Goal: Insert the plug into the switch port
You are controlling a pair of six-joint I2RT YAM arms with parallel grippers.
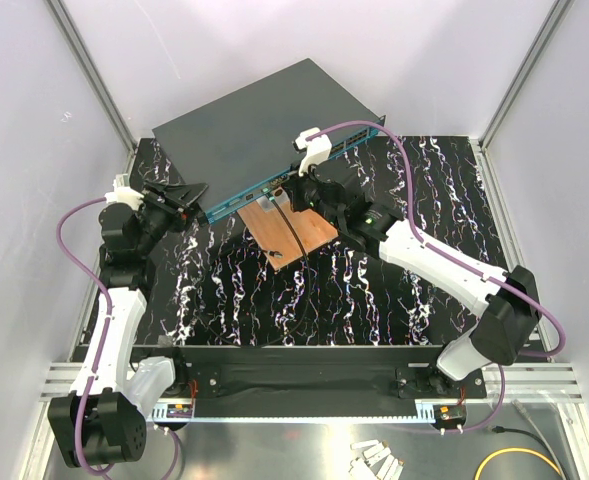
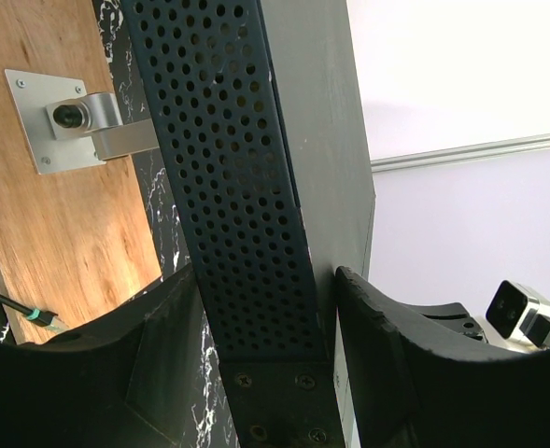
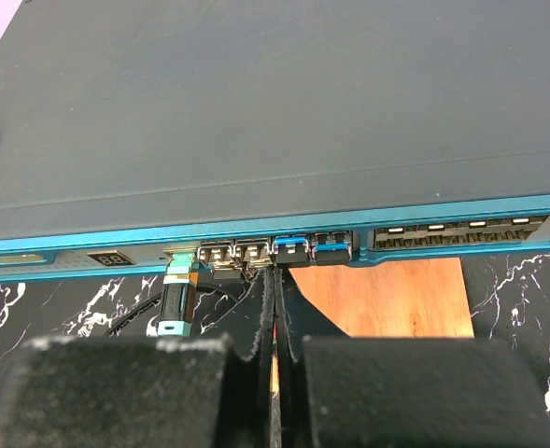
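**A:** Start on the left. What are the left fingers [image 2: 396, 355] doing?

**B:** They stand on either side of the switch [image 1: 264, 120] at its left end. In the left wrist view the perforated side wall runs between them and both pads press against it, so they are clamped on the box.

**A:** And where is the switch?

**B:** It is held up askew, well above the black marbled surface [image 1: 394, 290], dark grey top up. Its back corner hides part of the far edge, and the teal front with the row of ports faces the arms.

**A:** The plug?

**B:** The plug [image 3: 176, 301] has a black body with a teal band. Its nose is at a port toward the left of the front, but I cannot tell how deep it sits. A black cable [image 1: 290, 236] crosses the copper-brown board [image 1: 316, 234], which lies on the surface well below the front edge.

**A:** And on the right?

**B:** The right fingers [image 3: 298, 313] are together with only a sliver between them, and I see nothing held there. Their tips are close under the ports, just right of the plug and apart from it.
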